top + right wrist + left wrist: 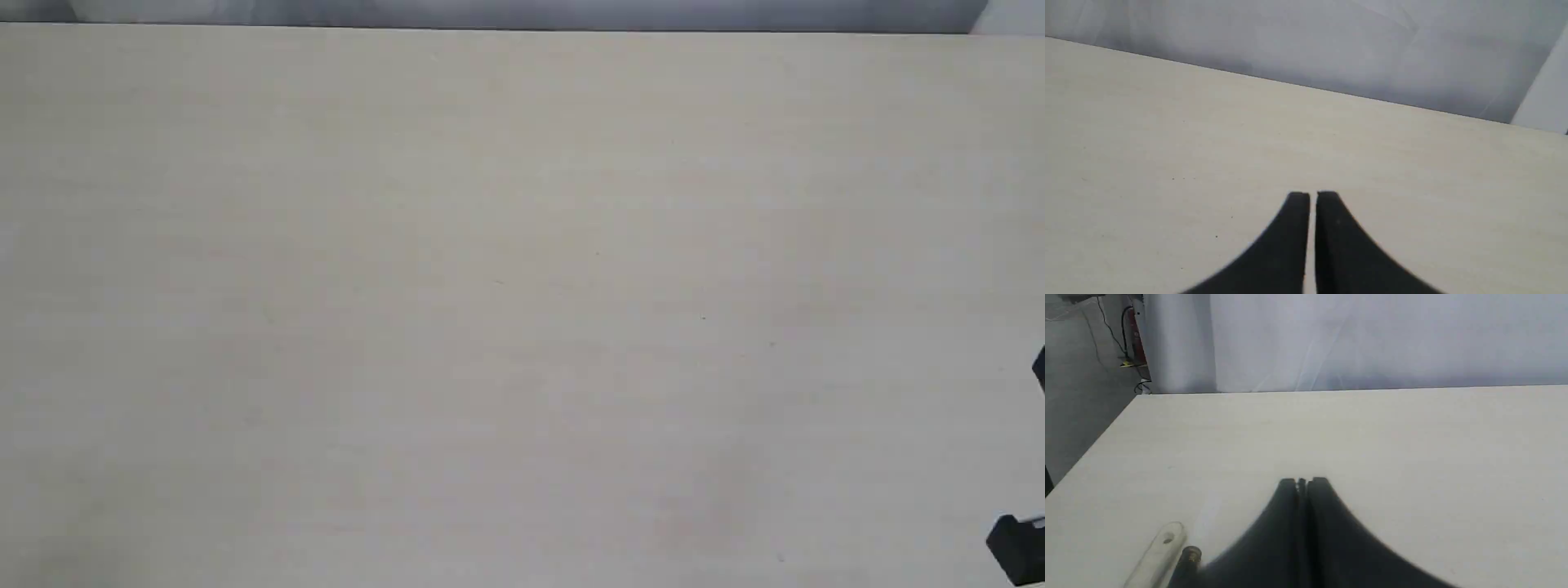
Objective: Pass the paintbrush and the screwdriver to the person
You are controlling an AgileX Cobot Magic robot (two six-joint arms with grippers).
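The left wrist view shows the end of the paintbrush's (1161, 549) light wooden handle, with its hole, lying on the table; the bristles are out of frame. Right beside it lies the black end of the screwdriver (1188, 559) with a gold ring; its shaft is hidden. My left gripper (1302, 482) is shut and empty, held well above the table, with both tools lower and to its left. My right gripper (1312, 195) is shut over bare tabletop with only a hairline gap and nothing in it. Neither tool shows in the exterior view. No person is in view.
The pale wooden table (522, 286) fills the exterior view, with black parts of the right arm (1020, 547) at its right edge. A grey curtain (1372, 339) hangs behind the far edge. The table's side edge (1094, 445) drops to a floor with cables.
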